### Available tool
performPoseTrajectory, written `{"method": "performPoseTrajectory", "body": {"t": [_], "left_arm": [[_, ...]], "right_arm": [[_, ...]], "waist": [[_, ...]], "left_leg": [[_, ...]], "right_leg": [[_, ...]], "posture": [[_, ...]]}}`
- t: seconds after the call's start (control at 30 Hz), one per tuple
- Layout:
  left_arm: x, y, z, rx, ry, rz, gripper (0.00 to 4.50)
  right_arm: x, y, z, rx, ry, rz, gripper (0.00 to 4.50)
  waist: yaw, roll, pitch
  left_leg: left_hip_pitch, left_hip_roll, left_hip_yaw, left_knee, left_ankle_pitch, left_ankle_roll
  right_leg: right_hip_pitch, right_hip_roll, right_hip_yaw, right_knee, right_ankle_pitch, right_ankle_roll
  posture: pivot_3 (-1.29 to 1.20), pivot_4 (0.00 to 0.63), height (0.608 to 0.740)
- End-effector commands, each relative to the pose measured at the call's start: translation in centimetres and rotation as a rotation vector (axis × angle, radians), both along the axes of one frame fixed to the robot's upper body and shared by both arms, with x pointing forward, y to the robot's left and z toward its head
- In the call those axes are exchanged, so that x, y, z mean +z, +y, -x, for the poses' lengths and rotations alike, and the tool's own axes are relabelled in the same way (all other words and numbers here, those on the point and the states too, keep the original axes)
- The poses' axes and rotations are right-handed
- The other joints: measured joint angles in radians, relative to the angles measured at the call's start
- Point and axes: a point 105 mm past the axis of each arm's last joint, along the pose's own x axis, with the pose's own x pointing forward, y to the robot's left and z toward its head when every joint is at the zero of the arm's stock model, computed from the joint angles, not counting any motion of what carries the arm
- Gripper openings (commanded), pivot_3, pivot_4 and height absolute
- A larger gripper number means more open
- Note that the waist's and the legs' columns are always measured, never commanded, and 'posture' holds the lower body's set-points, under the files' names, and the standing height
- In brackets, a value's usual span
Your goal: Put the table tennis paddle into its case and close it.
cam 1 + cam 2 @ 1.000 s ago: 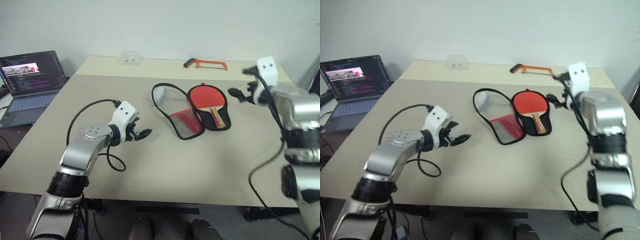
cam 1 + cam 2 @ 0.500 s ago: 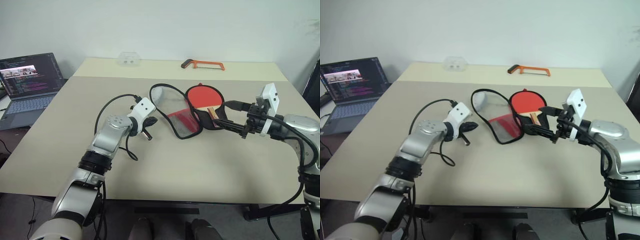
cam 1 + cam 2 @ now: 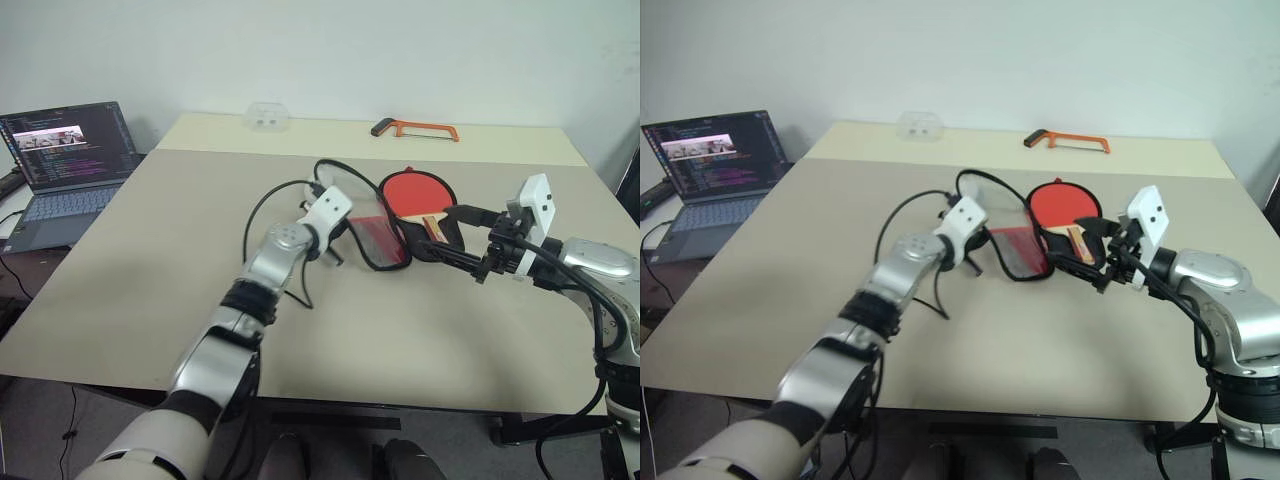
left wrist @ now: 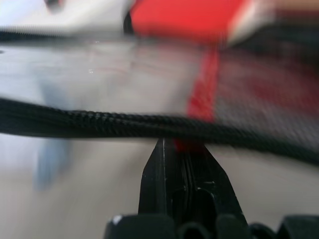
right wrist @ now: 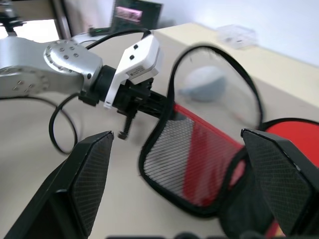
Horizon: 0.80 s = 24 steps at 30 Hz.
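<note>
The table tennis paddle [image 3: 410, 190] lies red face up on the black right half of the open case [image 3: 376, 242], its wooden handle [image 3: 432, 226] pointing toward me. The case's left flap, red with black mesh, spreads beside it. My left gripper [image 5: 163, 108] is shut, and its tips rest against the flap's black zipper edging [image 4: 99, 123]; I cannot tell whether they pinch it. My right gripper [image 3: 462, 238] stands wide open just right of the handle, level and pointing left, with nothing between its fingers [image 5: 92, 169].
An orange-framed hacksaw [image 3: 415, 128] and a small clear box [image 3: 267, 115] lie along the table's far edge. An open laptop [image 3: 65, 150] sits off the table's left side. A black cable [image 3: 270, 215] loops from my left wrist over the tabletop.
My left arm swung right and forward to the case's left edge and its gripper shut. My right gripper came back and left from the far right to beside the handle, still open.
</note>
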Motion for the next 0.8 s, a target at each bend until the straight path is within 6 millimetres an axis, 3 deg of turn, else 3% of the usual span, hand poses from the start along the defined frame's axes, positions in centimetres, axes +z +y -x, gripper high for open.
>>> {"method": "performPoseTrajectory", "body": {"t": [0.03,0.1,0.23,0.3,0.37,0.47,0.6,0.7,0.8], "left_arm": [[5.2,-3.8,-0.2,-0.008,-0.147,0.151,0.02],[5.4,-5.3,-0.1,-0.001,-0.122,0.197,0.02],[3.1,-7.8,0.7,0.003,-0.042,0.176,0.02],[2.3,-8.1,0.9,0.011,-0.064,0.119,0.02],[2.7,-7.8,0.8,0.004,-0.093,0.113,0.02],[4.5,-4.9,-0.3,0.02,-0.138,0.144,0.02],[6.8,-1.4,-0.4,-0.093,-0.187,0.178,0.02],[7.8,1.1,1.0,-0.231,-0.211,0.167,0.64],[7.4,4.6,3.4,-0.305,-0.189,0.133,1.75]], "right_arm": [[2.2,-0.6,0.4,-0.055,-0.088,-0.041,4.5],[2.6,-0.7,0.4,-0.078,-0.099,-0.053,4.5],[3.2,-0.9,0.4,-0.117,-0.12,-0.079,4.5],[3.5,-0.7,0.4,-0.125,-0.129,-0.091,4.5],[3.9,-0.6,0.4,-0.122,-0.14,-0.109,4.5],[3.7,-1.4,-0.5,-0.157,-0.098,-0.17,4.5],[1.2,-3.9,-3.6,-0.32,0.056,-0.219,4.5],[-0.3,-5.4,-5.9,-0.436,0.169,-0.33,4.5],[-1.3,-6.8,-8.0,-0.549,0.255,-0.423,4.5]], "waist": [[0.0,-0.001,0.001],[-0.001,-0.001,0.001],[-0.011,0.0,0.0],[-0.012,0.0,0.0],[-0.015,0.0,0.0],[-0.016,0.0,0.0],[-0.017,0.0,0.0],[-0.023,0.001,-0.001],[-0.023,0.001,-0.001]], "left_leg": [[0.0,0.0,0.0,0.0,0.0,0.0],[-0.001,-0.001,0.0,-0.001,0.0,0.0],[0.001,-0.001,0.001,-0.005,0.0,0.0],[0.001,-0.001,0.0,-0.005,0.0,0.0],[0.001,-0.001,0.0,-0.005,0.0,0.0],[0.001,-0.001,0.001,-0.005,0.001,-0.001],[0.003,0.0,0.0,-0.005,0.004,-0.005],[0.003,0.0,0.001,-0.005,0.006,-0.008],[0.003,0.001,0.001,-0.006,0.008,-0.011]], "right_leg": [[0.0,0.0,0.0,0.0,0.0,0.0],[0.0,0.0,0.001,-0.002,0.0,0.001],[0.0,0.0,0.002,-0.004,0.0,0.0],[0.0,0.001,0.002,-0.004,0.0,0.0],[-0.001,0.001,0.002,-0.003,0.0,0.0],[-0.001,0.001,0.002,-0.001,0.0,0.0],[-0.001,0.001,0.001,0.002,0.0,0.0],[-0.001,0.0,0.002,0.003,0.0,0.0],[-0.002,0.001,0.001,0.002,0.0,-0.001]], "posture": [[0.0,0.15,0.74],[0.0,0.15,0.74],[0.0,0.15,0.74],[0.0,0.15,0.74],[0.0,0.15,0.74],[0.0,0.15,0.74],[0.0,0.15,0.74],[0.0,0.15,0.74],[0.0,0.15,0.74]]}}
